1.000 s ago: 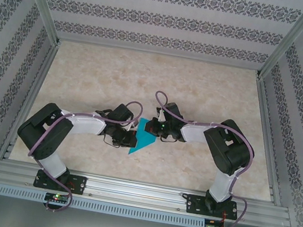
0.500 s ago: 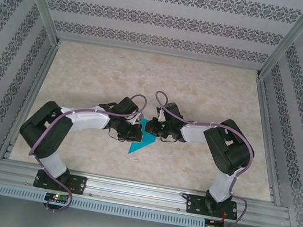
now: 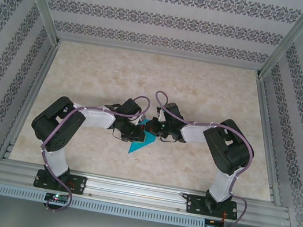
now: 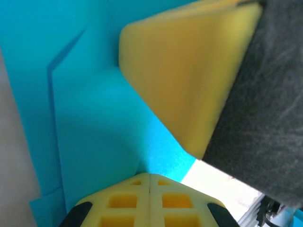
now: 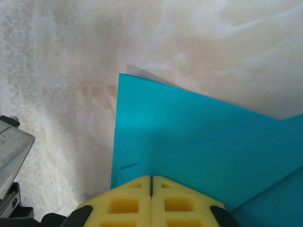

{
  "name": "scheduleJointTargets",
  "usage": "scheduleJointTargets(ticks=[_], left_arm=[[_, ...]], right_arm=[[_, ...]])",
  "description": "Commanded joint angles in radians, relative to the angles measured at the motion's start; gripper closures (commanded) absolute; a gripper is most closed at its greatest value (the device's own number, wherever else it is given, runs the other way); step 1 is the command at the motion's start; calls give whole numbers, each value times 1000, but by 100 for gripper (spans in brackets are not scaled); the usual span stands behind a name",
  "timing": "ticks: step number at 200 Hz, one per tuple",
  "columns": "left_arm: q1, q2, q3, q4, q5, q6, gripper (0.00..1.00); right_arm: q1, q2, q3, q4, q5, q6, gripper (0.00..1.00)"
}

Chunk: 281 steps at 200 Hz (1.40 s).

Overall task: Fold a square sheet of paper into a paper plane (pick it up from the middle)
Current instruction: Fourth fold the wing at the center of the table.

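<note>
The teal-blue sheet of paper (image 3: 142, 141) lies on the table between the two arms, folded into layers with a point toward the near edge. In the left wrist view the paper (image 4: 90, 118) shows overlapping edges. My left gripper (image 3: 136, 132) is shut, and its yellow tips (image 4: 149, 177) rest against the paper's surface. My right gripper (image 3: 154, 129) is shut too, with its tips (image 5: 151, 178) set on the paper (image 5: 199, 137) near a corner. One yellow finger of the right gripper (image 4: 189, 71) hangs close over the paper in the left wrist view.
The marbled tabletop (image 3: 146, 77) stretches far behind the paper. Patterned walls and aluminium posts (image 3: 269, 111) box in the table. A metal rail (image 3: 137, 193) runs along the near edge by the arm bases.
My left arm has swung right and its shut gripper has come onto the left part of the paper. The right arm and the paper have stayed put.
</note>
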Motion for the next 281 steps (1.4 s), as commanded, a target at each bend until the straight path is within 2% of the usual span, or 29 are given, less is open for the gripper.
scheduleJointTargets(ticks=[1,22,70,132,176,262,281], left_arm=[[11,-3,6,20,-53,-13,93],[11,15,-7,24,-53,-11,93],[11,2,-52,-101,-61,28,95],[17,-98,-190,-100,1,19,95],[17,-110,-278,-76,53,-14,94],[17,-220,-385,-151,20,-31,94],[17,-236,-416,-124,60,-41,93]], right_arm=[[6,53,-34,-65,63,6,95],[6,55,-36,-61,63,8,95],[4,59,-34,-74,69,6,95],[0,74,-33,-75,80,13,96],[1,69,-33,-82,81,11,96],[0,58,-30,-102,90,6,96],[0,59,-26,-105,89,5,96]])
